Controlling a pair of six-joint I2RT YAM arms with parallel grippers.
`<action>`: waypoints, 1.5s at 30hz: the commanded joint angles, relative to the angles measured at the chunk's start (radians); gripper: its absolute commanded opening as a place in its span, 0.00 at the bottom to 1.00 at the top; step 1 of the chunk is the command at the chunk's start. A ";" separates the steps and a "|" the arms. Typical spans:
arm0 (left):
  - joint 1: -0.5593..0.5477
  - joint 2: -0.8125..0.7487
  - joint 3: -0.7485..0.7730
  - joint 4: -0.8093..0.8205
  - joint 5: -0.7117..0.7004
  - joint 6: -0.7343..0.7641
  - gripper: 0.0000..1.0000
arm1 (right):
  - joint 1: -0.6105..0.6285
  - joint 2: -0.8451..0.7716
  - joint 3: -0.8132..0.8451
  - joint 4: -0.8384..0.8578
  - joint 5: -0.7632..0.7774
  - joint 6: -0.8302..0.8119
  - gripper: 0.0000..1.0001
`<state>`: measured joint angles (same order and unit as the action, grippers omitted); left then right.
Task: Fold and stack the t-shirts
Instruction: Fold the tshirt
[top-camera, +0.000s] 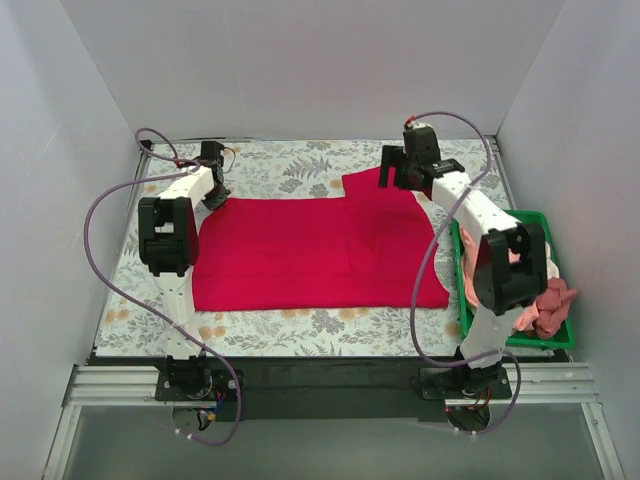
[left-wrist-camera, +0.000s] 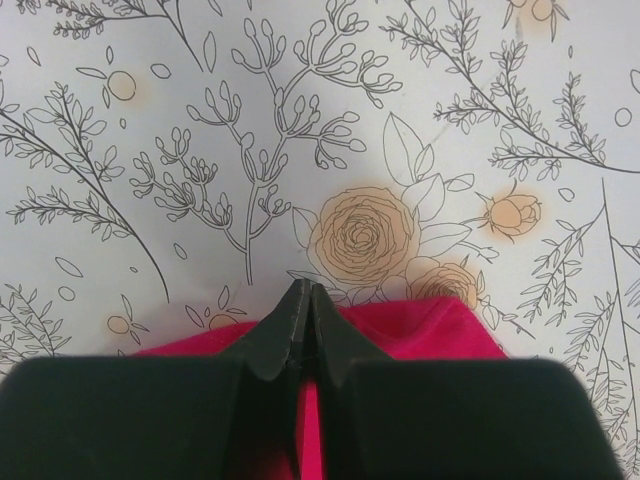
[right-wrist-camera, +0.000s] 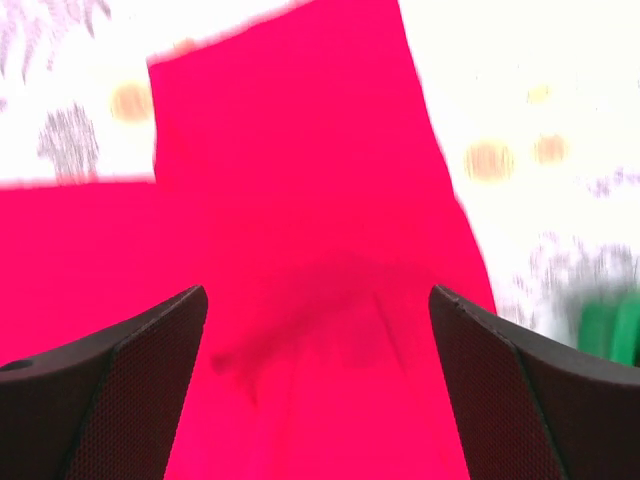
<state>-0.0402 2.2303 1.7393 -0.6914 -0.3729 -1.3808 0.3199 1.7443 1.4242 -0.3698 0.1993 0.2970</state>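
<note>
Overhead, the red t-shirt (top-camera: 320, 255) lies spread flat across the middle of the flowered surface (top-camera: 290, 172). My left gripper (top-camera: 214, 190) is at its far left corner, and my right gripper (top-camera: 398, 172) is over its far right sleeve. The pink t-shirts (top-camera: 550, 305) sit heaped in the green bin (top-camera: 520, 343) at the right edge.

My left wrist view adds what that one cannot: my jaws are clenched on the shirt's edge, with red cloth between them.

My right wrist view is blurred. It shows my jaws spread wide above the sleeve, grasping nothing.

Soft, light and limp, the shirt should sag when lifted. I judge matching corners the right hold.
</note>
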 joint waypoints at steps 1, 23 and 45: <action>-0.009 -0.084 -0.038 0.041 0.023 0.020 0.00 | -0.024 0.148 0.174 0.028 0.025 -0.047 0.97; -0.009 -0.095 -0.053 0.066 0.011 0.005 0.00 | -0.081 0.834 0.843 0.229 0.074 -0.133 0.96; -0.009 -0.152 -0.123 0.086 0.009 0.008 0.00 | -0.079 0.819 0.736 0.151 0.005 -0.153 0.30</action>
<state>-0.0433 2.1651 1.6249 -0.5987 -0.3553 -1.3766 0.2386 2.5923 2.1963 -0.1856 0.2359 0.1318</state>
